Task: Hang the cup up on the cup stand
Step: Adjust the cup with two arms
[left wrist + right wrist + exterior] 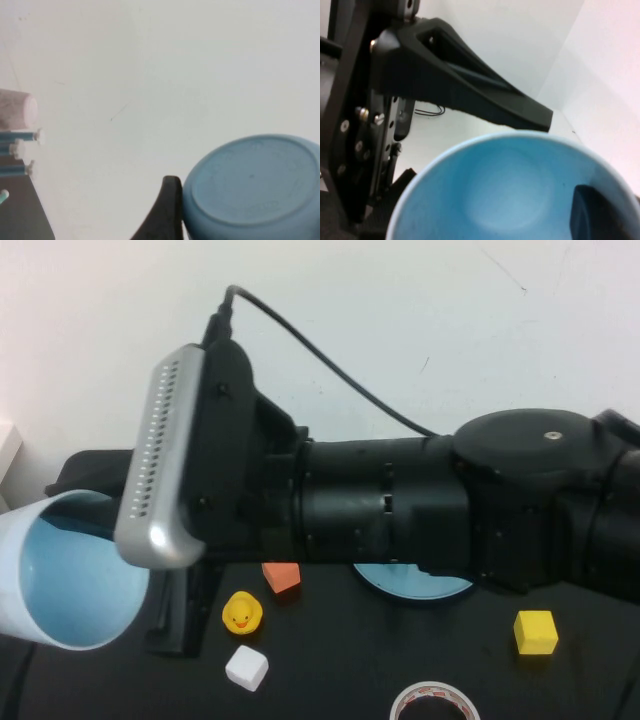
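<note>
A black desk (350, 660) stands against a plain white wall (400, 300) with faint scuffs. The cup (70, 580) is held in the air at the desk's left side, mouth towards the camera. The right tool (565, 165) pinches its rim, one finger inside and one outside. The left tool (172, 215) is spread wide, one finger (167, 205) just beside the cup's bottom. The cup stand (415, 583) shows under the right arm (450, 500). A yellow duck (242, 613), orange block (281, 576), white block (246, 667), yellow block (535, 631) and tape roll (433, 705) lie nearby.

Cup (252, 187) base beside black finger (167, 207), stand pegs (20, 149)
</note>
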